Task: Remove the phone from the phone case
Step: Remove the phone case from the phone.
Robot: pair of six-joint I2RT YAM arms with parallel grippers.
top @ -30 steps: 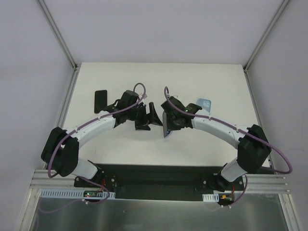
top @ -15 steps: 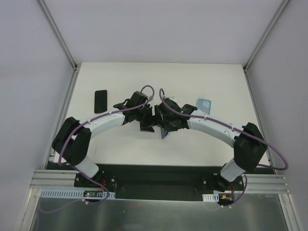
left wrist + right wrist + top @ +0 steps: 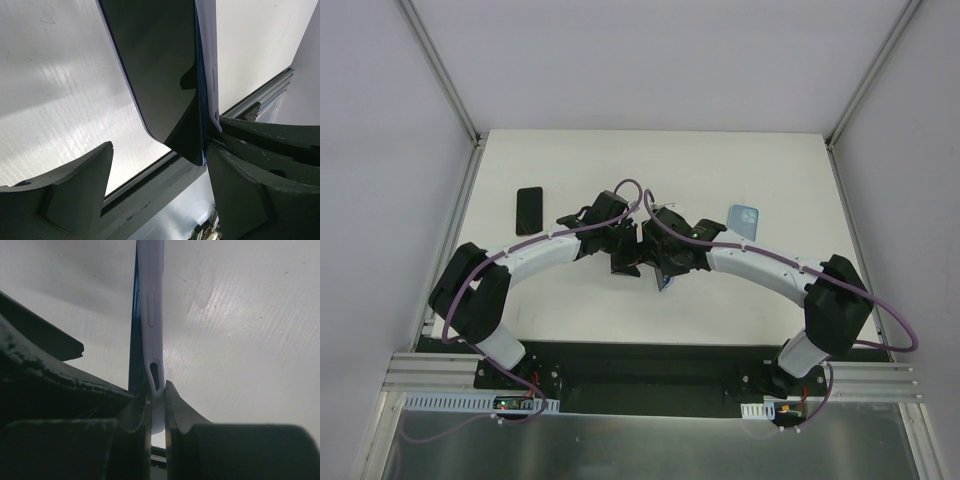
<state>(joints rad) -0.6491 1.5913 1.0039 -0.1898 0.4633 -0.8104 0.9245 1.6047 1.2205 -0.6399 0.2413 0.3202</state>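
Pinching edge-on phone case point(image 3: 150, 305), right hand point(image 3: 158, 390), long axis pointing outward, left hand point(image 3: 160, 150) spread

Table: a white, matte tabletop point(image 3: 750, 300) fills the middle of the overhead view; the wrist views show a fine ribbed grain in its surface.
Walls: plain pale grey panels close it in on the left point(image 3: 380, 150), at the rear point(image 3: 650, 60) and on the right point(image 3: 920, 150).
Frame: slim aluminium posts point(image 3: 440, 70) rise from the two rear corners, and a matching strip point(image 3: 455, 235) runs along the table's left edge.
Near edge: a black base plate point(image 3: 650, 365) lies across the front, flanked by slotted aluminium rail point(image 3: 420, 375).
Foreground: a brushed metal sheet point(image 3: 640, 445) lies below the rail.
Light: even and diffuse from above, with soft shadows and a mild sheen on the tabletop.
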